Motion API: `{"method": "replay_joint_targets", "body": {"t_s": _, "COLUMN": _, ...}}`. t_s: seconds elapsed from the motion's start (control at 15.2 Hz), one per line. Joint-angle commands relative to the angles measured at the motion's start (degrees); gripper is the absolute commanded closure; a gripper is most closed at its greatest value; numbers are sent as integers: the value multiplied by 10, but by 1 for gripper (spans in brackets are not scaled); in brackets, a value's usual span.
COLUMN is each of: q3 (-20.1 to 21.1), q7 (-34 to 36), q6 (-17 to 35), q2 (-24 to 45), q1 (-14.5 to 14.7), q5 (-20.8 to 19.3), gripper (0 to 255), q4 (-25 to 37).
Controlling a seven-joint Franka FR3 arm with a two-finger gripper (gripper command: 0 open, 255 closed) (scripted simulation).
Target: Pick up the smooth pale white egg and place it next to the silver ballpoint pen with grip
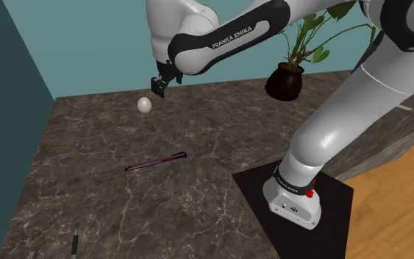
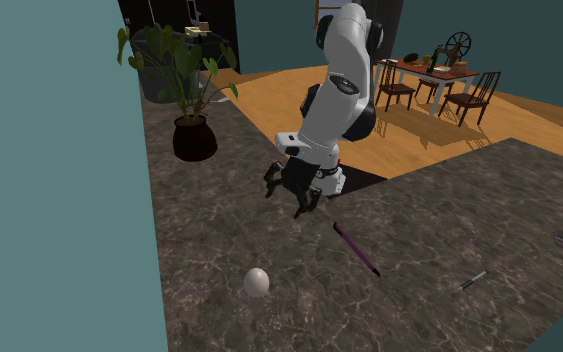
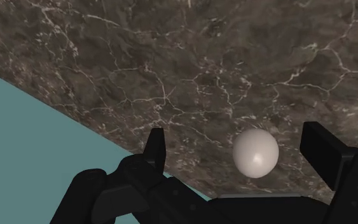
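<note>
Gripper (image 3: 236, 136) hangs wide open, empty, near the egg (image 3: 255, 153); arm (image 1: 234, 35) reads "FRANKA EMIKA"; a pot (image 2: 194, 139) holds a plant (image 2: 181, 66).

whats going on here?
The white arm has its tool open and poised just above the pale egg, which sits on the dark marble counter. In the wrist view the egg lies between the fingers, untouched, so it is not picked up yet. The silver pen lies well away toward the shoulder view's lower left, with a purple pen in between.
</note>
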Motion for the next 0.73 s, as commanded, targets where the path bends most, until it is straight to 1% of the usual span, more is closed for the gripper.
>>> {"method": "replay_joint_targets", "body": {"t_s": 0.0, "q3": 19, "q7": 50, "q6": 9, "q2": 51, "q1": -10, "q5": -45, "gripper": 0, "q4": 28}}
{"method": "replay_joint_targets", "body": {"t_s": 0.13, "q3": 31, "q7": 100, "q6": 10, "q2": 103, "q1": -14, "q5": -95, "gripper": 0, "q4": 60}}
{"method": "replay_joint_targets", "body": {"t_s": 0.33, "q3": 36, "q7": 170, "q6": 2, "q2": 184, "q1": -6, "q5": -169, "gripper": 0, "q4": 114}}
{"method": "replay_joint_targets", "body": {"t_s": 0.53, "q3": 27, "q7": 227, "q6": -15, "q2": 263, "q1": 16, "q5": -234, "gripper": 0, "q4": 176}}
{"method": "replay_joint_targets", "body": {"t_s": 0.66, "q3": 17, "q7": 256, "q6": -28, "q2": 314, "q1": 34, "q5": -269, "gripper": 0, "q4": 221}}
